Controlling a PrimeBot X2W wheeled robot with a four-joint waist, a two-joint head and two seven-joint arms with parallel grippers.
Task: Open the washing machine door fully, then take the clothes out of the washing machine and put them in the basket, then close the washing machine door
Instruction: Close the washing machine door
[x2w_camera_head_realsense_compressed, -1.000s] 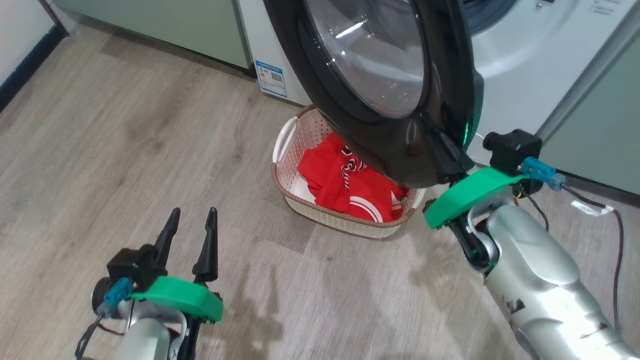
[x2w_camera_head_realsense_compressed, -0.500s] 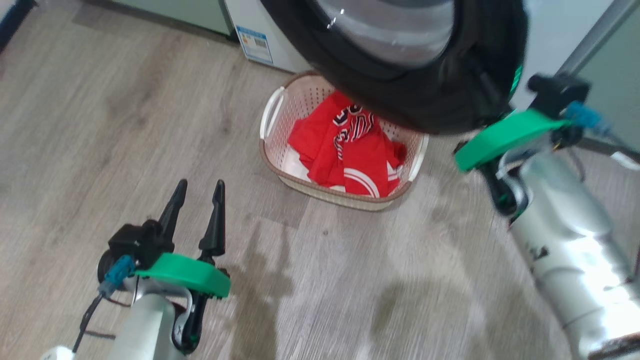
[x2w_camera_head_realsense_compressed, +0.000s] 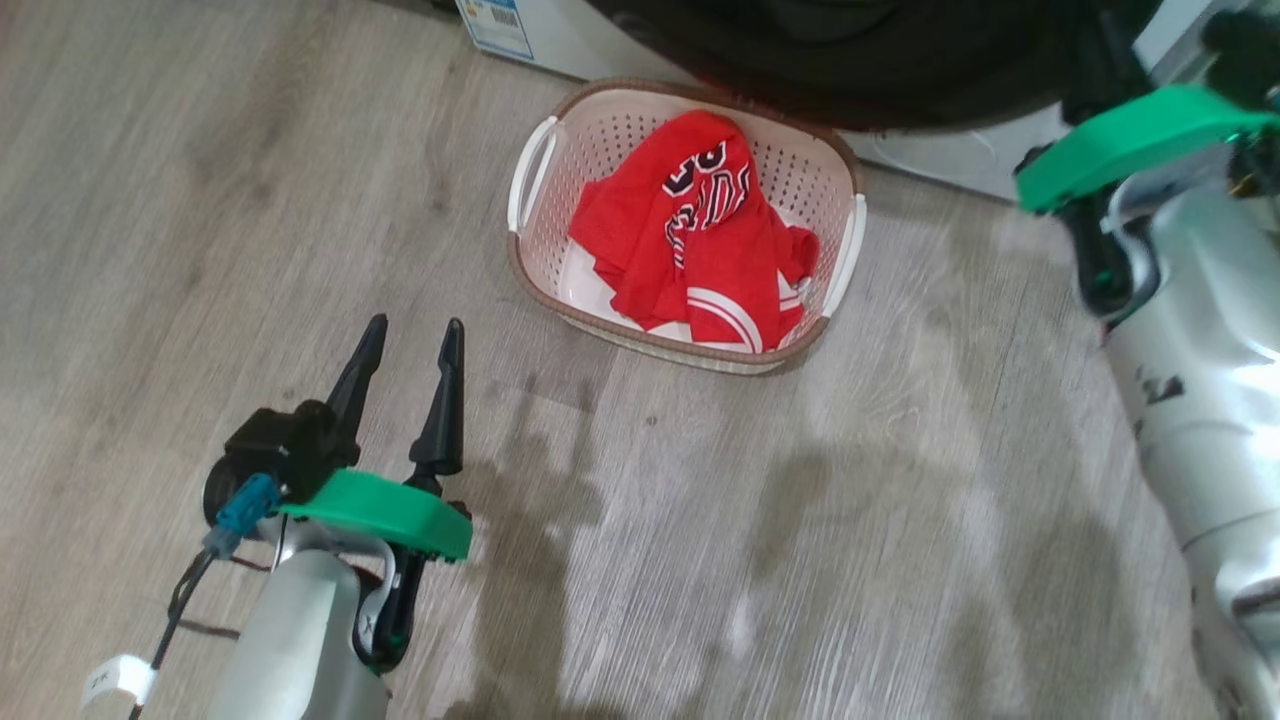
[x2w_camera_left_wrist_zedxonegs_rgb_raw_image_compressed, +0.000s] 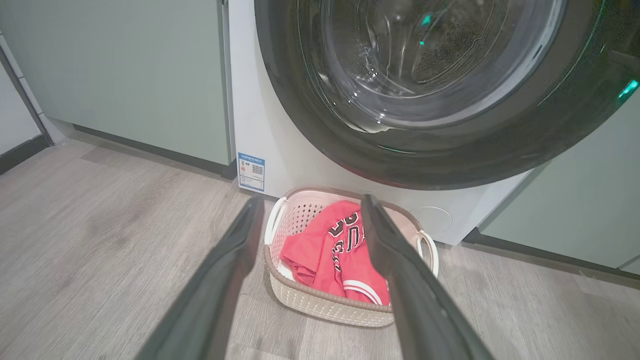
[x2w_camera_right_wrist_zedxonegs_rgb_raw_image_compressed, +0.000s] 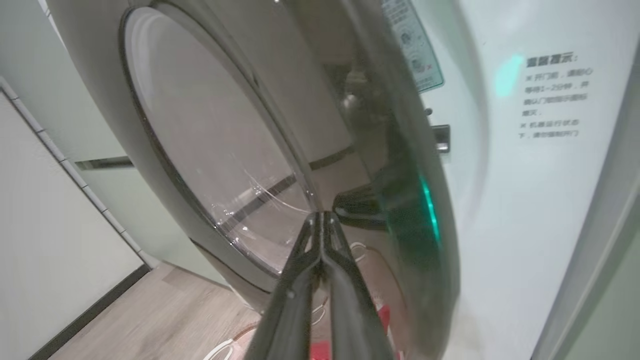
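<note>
The washing machine door, with its black rim and clear glass, stands nearly flat against the white washing machine. In the right wrist view the door leaves a narrow gap to the machine front. My right gripper is shut with nothing in it, its tips against the door's glossy rim. The red clothes lie in the cream basket on the floor, just under the door. My left gripper hangs open over the floor, short of the basket and the clothes.
Pale green cabinets flank the machine on both sides. A blue sticker and a round flap mark its lower front. Wood floor spreads between my arms. My right forearm rises at the right edge.
The head camera has tipped down, so the basket sits higher in view. My right arm has pushed the door from well open to nearly against the machine. The left gripper stays open.
</note>
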